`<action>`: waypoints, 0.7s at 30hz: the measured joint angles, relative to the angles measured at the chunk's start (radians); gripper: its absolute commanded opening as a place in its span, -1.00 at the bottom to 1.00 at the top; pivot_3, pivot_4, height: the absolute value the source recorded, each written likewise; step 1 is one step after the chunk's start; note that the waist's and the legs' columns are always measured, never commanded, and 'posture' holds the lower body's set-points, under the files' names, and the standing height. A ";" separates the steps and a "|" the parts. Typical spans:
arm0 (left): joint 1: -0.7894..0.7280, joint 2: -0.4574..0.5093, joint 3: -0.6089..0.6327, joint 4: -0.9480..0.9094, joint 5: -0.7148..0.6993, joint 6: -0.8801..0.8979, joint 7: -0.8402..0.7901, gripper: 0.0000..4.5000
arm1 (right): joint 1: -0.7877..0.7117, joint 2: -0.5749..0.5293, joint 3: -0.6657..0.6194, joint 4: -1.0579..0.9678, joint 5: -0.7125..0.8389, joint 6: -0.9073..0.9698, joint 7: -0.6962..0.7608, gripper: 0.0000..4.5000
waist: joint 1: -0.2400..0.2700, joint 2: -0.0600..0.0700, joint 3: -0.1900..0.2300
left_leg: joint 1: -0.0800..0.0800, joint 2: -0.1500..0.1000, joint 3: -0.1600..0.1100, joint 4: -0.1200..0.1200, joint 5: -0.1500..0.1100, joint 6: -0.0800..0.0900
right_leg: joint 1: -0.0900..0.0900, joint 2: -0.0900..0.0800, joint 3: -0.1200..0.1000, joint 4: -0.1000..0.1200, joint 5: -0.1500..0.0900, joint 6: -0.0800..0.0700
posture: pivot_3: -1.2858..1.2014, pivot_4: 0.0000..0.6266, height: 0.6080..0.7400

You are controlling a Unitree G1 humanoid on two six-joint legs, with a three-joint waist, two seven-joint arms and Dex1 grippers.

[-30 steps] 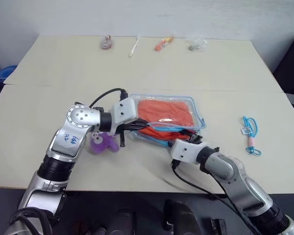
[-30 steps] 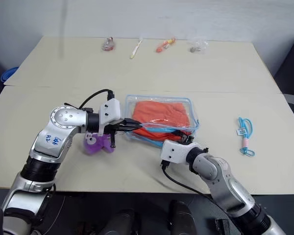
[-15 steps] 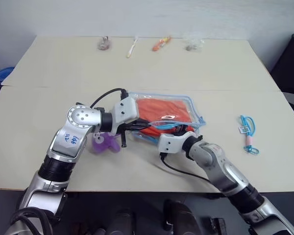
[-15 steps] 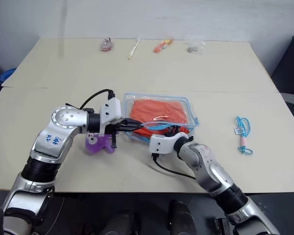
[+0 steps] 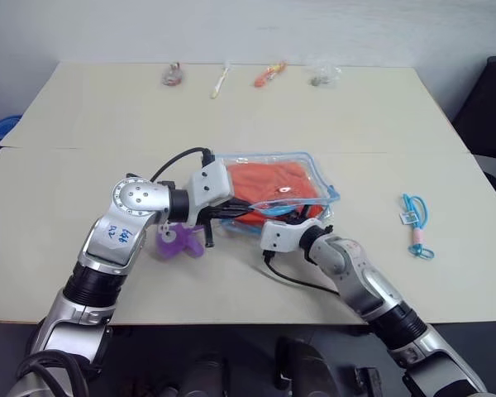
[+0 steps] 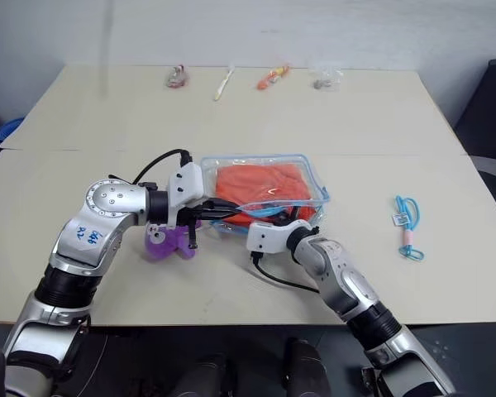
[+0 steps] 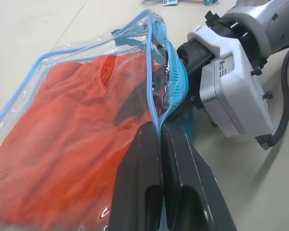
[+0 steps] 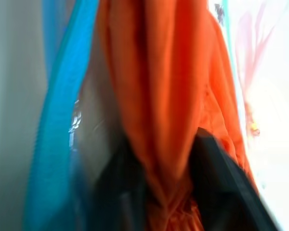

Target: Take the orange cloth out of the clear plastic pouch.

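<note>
The clear plastic pouch [image 5: 307,163] with light-blue trim lies mid-table, its near zipper edge [image 7: 169,72] lifted. My left gripper [image 7: 160,126] is shut on that zipper edge and holds the mouth up. The orange cloth [image 5: 269,179] lies wrinkled inside the pouch. My right gripper [image 8: 166,159] reaches into the pouch's mouth from the near side. Its two dark fingers [image 8: 216,173] pinch a bunched fold of the orange cloth [image 8: 154,96]. In the left wrist view the right gripper's white housing [image 7: 229,89] sits against the open mouth.
A purple plush toy [image 5: 178,240] lies under my left forearm. A blue lanyard [image 5: 417,225] rests to the right. Several small items [image 5: 267,74] line the far edge. A black cable [image 5: 293,281] trails from my right wrist.
My right gripper moved forward and left into the pouch's mouth and closed on the cloth. The left gripper kept its hold on the zipper edge.
</note>
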 measured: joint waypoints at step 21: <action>0.000 -0.051 -0.042 0.138 0.098 -0.094 0.116 -1.00 | 0.168 -0.135 -0.075 -0.272 0.100 -0.110 0.190 -0.99 | 0.001 0.000 0.000 | -0.002 -0.001 -0.001 -0.001 0.000 0.000 | 0.000 0.000 -0.002 -0.003 0.000 0.000 | 0.03 -0.52 1.00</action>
